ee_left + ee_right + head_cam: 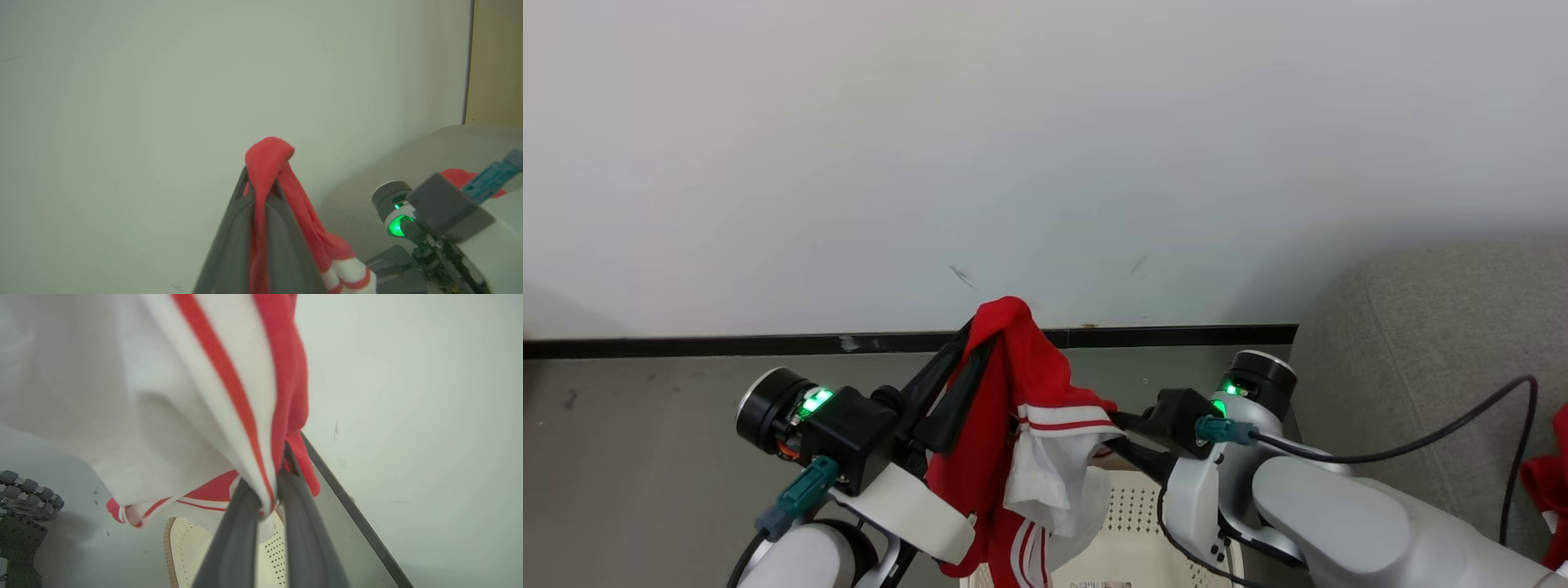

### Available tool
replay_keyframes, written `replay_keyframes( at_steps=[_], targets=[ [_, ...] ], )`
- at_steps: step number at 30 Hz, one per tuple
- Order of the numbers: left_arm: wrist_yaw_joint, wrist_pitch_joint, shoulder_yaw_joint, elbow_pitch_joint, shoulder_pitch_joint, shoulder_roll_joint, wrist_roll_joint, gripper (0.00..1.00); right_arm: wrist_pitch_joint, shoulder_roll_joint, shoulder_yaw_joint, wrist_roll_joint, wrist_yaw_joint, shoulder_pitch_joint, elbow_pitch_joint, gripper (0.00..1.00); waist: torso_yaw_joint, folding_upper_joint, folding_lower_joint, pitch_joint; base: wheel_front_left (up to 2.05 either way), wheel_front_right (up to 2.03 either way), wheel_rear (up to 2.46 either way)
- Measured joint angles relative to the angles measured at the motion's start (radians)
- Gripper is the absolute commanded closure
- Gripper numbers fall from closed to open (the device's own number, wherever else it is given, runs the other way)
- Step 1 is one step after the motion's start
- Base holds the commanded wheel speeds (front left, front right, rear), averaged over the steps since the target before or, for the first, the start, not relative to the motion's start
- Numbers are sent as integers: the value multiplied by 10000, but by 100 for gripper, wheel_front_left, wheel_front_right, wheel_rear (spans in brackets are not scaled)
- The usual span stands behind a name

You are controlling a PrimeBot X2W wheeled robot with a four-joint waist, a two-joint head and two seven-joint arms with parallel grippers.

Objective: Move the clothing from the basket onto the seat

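Above the basket point(1131, 535), your left hand point(977, 339) is clamped on a red fold of the clothing point(1001, 425), and the garment hangs from its fingertips down toward the basket. Your right hand point(269, 482) pinches the white, red-striped part of the same garment, close beside the left. Off to your right stands the grey sofa point(1413, 343), with another red piece point(1553, 482) lying on it at the edge of the head view.
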Motion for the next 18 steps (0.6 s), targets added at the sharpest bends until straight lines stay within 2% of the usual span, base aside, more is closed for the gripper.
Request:
replay_keyframes(
  at_steps=[9,11,12,13,14,18],
  targets=[
    [171,-94,211,587,647,-46,-487,100,-10,-608,-1613,198,0,280,-81,100,-347,0,0,-37,0,0,0],
    [171,-117,230,652,770,-75,-560,67,-10,-717,-2153,196,0,435,-278,100,-443,0,0,-48,0,0,0],
    [171,-140,230,690,794,-96,-581,54,-8,-759,-2410,190,0,454,-380,100,-493,0,1,-53,0,0,0],
    [171,-205,234,725,818,-111,-616,33,-10,-813,-2675,176,2,451,-518,100,-545,0,0,-59,0,0,0],
    [171,-242,236,750,853,-130,-662,0,-10,-861,-2928,155,0,443,-610,100,-596,0,0,-64,0,0,0],
    [169,-368,219,863,961,-261,-732,0,-10,-1099,-3827,-40,0,452,-926,100,-808,0,0,-88,0,0,0]
  ],
)
